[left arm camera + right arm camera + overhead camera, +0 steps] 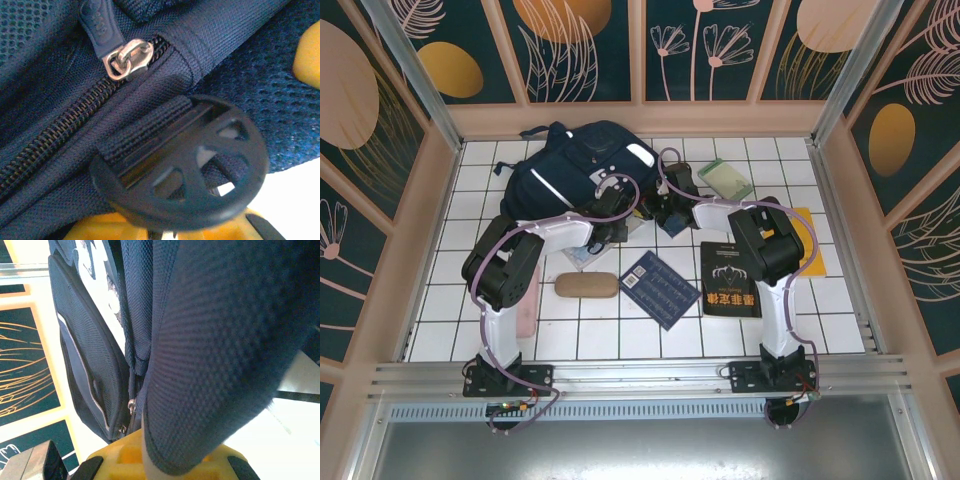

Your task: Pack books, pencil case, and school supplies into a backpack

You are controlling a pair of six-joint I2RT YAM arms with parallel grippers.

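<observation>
Backpack [575,160], zipper pull [127,59], round buckle [185,165] up close

A navy backpack [95,370] takes up most of the frame. Its body stands on the left, with a pale grey stripe [84,371] curving down the mesh side and a small metal zipper pull [131,405] low at centre. A thick padded strap [215,350] sweeps from the upper right down to the bottom centre. There its end sits pinched in the closed yellow right gripper [165,467]. White tiled surface [295,415] shows at lower right, and a dark wall panel [25,365] with gold lines at the left edge.
</observation>
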